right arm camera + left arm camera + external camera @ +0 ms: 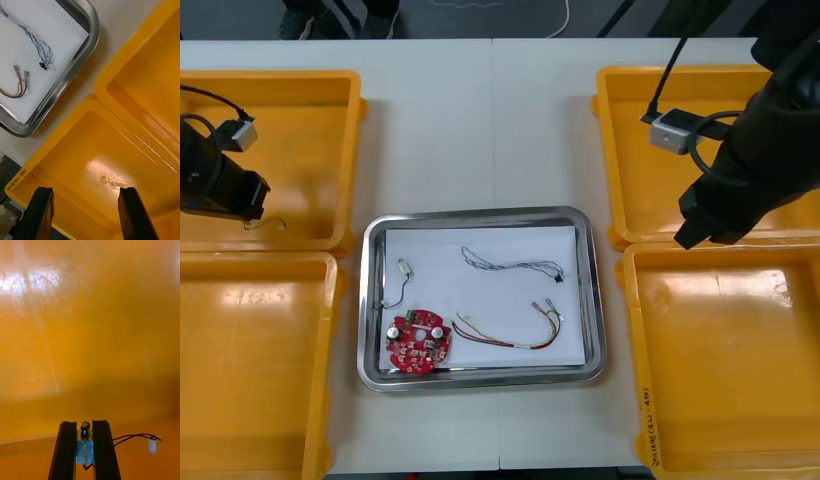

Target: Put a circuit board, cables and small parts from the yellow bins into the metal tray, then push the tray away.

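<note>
My left gripper (84,427) is low inside the far left yellow bin (300,110), shut on a small metal part (84,447) that trails a thin black lead with a white plug (151,444). In the front view the left gripper (252,208) sits near that bin's front wall. The right gripper (85,195) stands open with nothing between its fingers, above the near right bin (93,165); from above, the right gripper (692,235) hangs over the seam between the two right bins. The metal tray (480,378), white inside, holds a red circuit board (418,341), a blue and white cable (510,265), a red and yellow cable (510,338) and a small black cable (395,287).
The near left bin (250,370) and near right bin (630,150) flank the tray. Bare table runs beyond the tray toward the far edge.
</note>
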Controlling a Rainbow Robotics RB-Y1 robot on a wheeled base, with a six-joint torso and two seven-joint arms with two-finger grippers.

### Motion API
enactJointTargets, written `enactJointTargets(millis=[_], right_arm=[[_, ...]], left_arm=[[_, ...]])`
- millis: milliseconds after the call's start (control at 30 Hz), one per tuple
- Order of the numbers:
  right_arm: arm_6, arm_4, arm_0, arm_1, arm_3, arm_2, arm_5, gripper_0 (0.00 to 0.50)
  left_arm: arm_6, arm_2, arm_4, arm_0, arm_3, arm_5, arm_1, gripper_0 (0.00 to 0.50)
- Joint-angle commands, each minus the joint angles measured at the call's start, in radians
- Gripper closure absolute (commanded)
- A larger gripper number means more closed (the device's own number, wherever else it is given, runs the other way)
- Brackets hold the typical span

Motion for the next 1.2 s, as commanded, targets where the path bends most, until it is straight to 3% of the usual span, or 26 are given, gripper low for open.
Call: enactJointTargets(millis=[33, 267, 533, 933, 1200], right_arm=[[-0.045, -0.012, 0.092, -0.057, -0.034, -0.127, 0.008, 0.0], [-0.077, 0.005, 0.172, -0.072, -0.034, -0.2, 0.014, 0.0], [-0.202, 0.023, 0.27, -0.075, -0.065, -0.279, 0.015, 0.0], [-0.2, 0.12, 0.367, -0.104, -0.066, -0.373, 0.013, 0.0], [-0.195, 0.129, 0.417, -0.114, -0.066, -0.462, 0.011, 0.0]], left_arm=[[-0.072, 0.089, -0.008, -0.024, -0.109, 0.088, -0.01, 0.5], [-0.04, 0.16, -0.015, -0.024, -0.222, 0.191, -0.01, 0.5], [0.004, 0.198, -0.014, -0.024, -0.34, 0.304, -0.01, 0.5], [0.314, 0.183, 0.021, -0.024, -0.535, 0.304, -0.066, 0.5], [0.532, 0.06, 0.024, -0.023, -0.649, 0.304, -0.081, 0.5]])
